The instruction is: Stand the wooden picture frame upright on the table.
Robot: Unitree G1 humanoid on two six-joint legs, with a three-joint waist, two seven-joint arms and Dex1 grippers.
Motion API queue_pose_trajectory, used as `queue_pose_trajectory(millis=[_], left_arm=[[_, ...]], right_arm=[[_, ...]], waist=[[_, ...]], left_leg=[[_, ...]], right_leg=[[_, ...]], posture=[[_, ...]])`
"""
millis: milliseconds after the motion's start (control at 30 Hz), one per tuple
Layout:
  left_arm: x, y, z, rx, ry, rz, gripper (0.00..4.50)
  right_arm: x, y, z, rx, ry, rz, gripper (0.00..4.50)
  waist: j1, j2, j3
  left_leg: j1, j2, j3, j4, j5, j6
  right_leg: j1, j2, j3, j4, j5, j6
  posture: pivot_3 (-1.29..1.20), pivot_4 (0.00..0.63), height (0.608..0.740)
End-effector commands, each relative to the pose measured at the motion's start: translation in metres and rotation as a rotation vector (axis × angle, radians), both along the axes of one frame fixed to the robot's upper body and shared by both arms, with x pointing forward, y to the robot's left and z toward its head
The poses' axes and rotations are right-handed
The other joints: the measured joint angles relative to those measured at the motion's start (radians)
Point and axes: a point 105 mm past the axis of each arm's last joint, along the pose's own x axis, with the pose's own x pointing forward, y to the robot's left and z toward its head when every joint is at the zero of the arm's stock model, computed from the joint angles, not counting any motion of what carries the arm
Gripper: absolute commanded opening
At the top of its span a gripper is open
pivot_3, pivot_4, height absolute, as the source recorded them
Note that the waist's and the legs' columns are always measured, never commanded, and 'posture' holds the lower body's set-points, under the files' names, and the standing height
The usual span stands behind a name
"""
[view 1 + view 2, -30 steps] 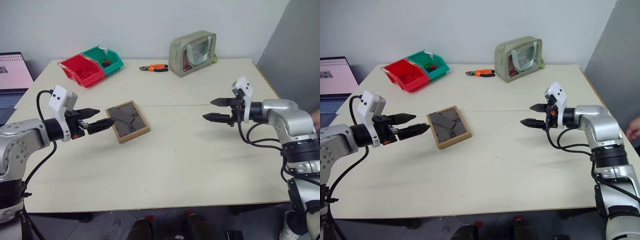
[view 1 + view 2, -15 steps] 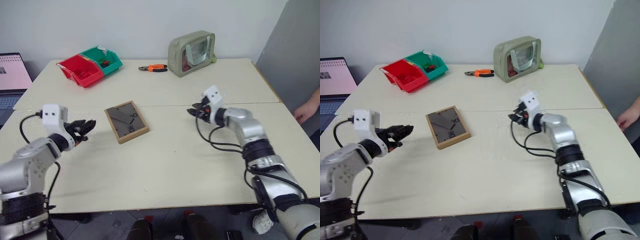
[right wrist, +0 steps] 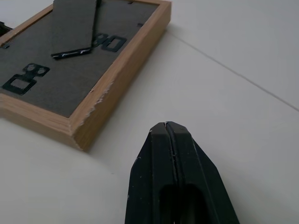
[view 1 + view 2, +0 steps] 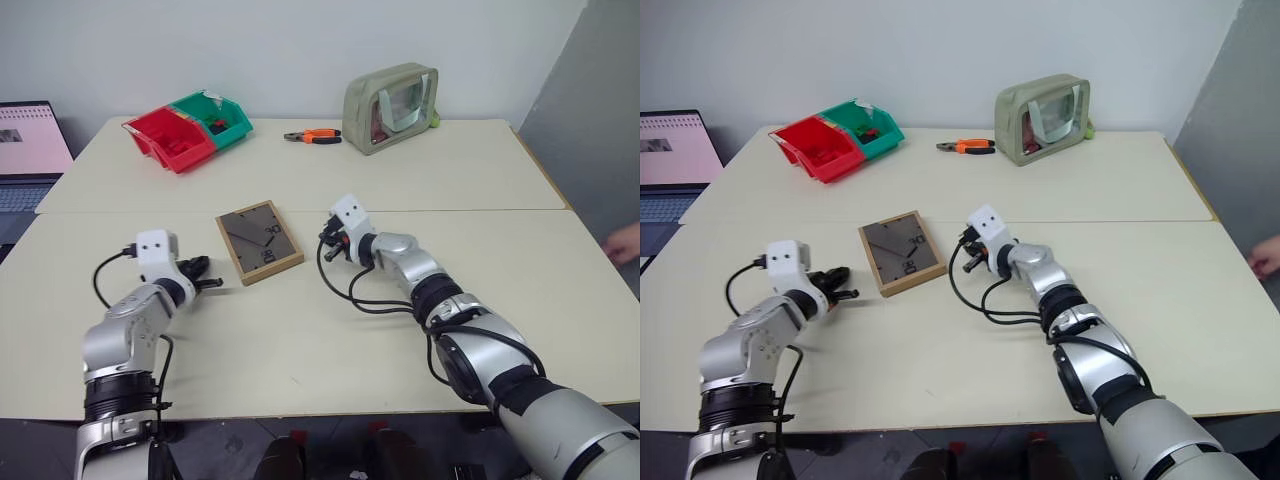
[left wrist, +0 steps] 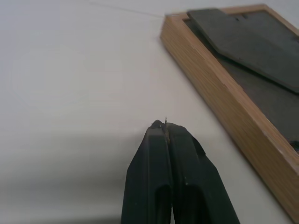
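Light-wood, the small rectangular picture frame (image 4: 259,241) lies flat near the middle of the head view, dark back panel and folded stand facing up, on the pale cream bench (image 4: 330,330) just below its seam. Left claw (image 4: 210,284) sits lower left of it, right claw (image 4: 327,248) just to its right; both are pressed together, empty, apart from the frame.

My head pair looks down over the table (image 4: 330,330); both wrist cameras sit close, sharing the wooden picture frame (image 5: 219,100).
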Motion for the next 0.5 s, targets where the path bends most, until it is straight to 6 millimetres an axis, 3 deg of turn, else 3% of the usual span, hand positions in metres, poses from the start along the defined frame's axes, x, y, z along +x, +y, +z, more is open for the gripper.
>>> queue_pose_trajectory(millis=[33,300,500], left_arm=[[0.006,-0.011,0.002,0.020,0.009,-0.045,0.04],[0.008,-0.044,0.001,0.032,0.029,-0.168,0.04],[0.005,-0.061,-0.002,0.056,0.053,-0.231,0.04]], right_arm=[[0.002,0.013,0.017,0.018,-0.055,0.010,0.00],[-0.017,0.038,0.015,0.079,0.008,0.146,0.00],[-0.024,0.037,0.008,0.081,0.041,0.202,0.00]], waist=[[0.000,0.000,0.000],[0.001,0.000,0.000],[0.002,0.000,0.000]], left_leg=[[0.000,0.000,0.000,0.000,0.000,0.000],[0.001,0.000,-0.001,0.000,0.000,0.000],[0.001,-0.001,-0.001,0.000,0.000,0.000]], right_leg=[[0.000,0.000,0.000,0.000,0.000,0.000],[0.001,0.000,-0.001,0.001,0.000,0.000],[0.001,-0.001,-0.001,0.001,0.000,0.000]], posture=[[0.00,0.150,0.740],[0.00,0.150,0.740],[0.00,0.150,0.740]])
